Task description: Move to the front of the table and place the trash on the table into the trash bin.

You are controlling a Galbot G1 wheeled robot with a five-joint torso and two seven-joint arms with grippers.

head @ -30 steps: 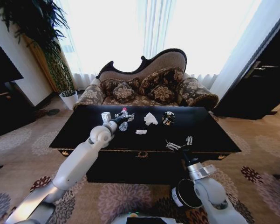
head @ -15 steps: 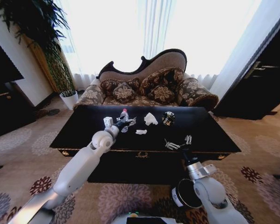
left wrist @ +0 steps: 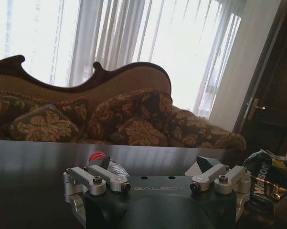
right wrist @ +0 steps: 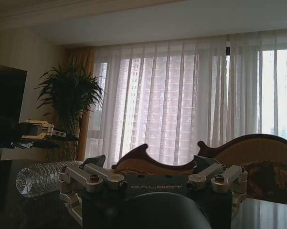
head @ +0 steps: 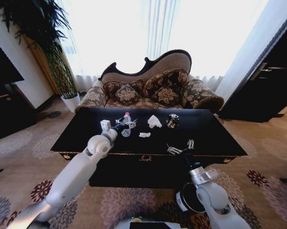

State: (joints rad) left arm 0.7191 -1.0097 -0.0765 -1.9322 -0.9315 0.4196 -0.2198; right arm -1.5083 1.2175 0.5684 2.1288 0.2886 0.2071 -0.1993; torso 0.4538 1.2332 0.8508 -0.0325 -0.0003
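Head view: the left gripper (head: pixel 125 123) reaches over the large glossy black wooden table (head: pixel 81 131), its fingers spread wide on either side of the clear plastic bottle with a red cap (head: pixel 126 125), which lies on the tabletop. A crumpled white tissue (head: pixel 154 121), a small white paper scrap (head: pixel 144 135) and a dark crushed can (head: pixel 172 120) lie nearby to the right. The right gripper (head: pixel 180 147), fingers parted and empty, hovers over the table's front edge. The small black cylindrical trash bin (head: pixel 191 198) stands on the patterned carpet (head: pixel 133 202) below.
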